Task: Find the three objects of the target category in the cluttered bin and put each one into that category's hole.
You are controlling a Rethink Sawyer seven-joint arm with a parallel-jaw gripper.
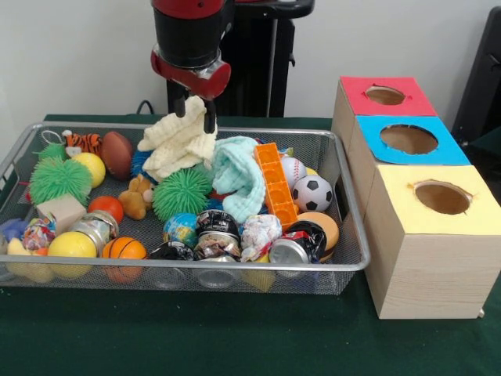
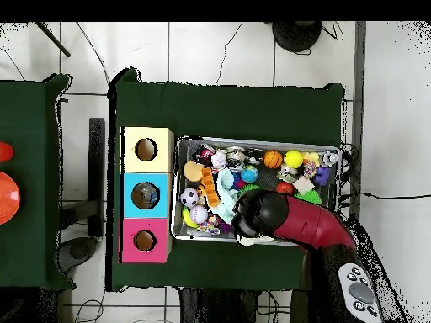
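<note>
Cluttered bin (image 1: pixel 344 258) beneath cloth-gripping tool (image 1: pixel 196 113)

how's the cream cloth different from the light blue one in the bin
The cream cloth hangs lifted in the gripper, clear of most of the clutter; the light blue cloth lies slumped in the wire bin among the toys. The cream one sits toward the bin's back, while the blue one drapes mid-bin against the orange block. Both are soft, crumpled knit-looking cloths.
</note>
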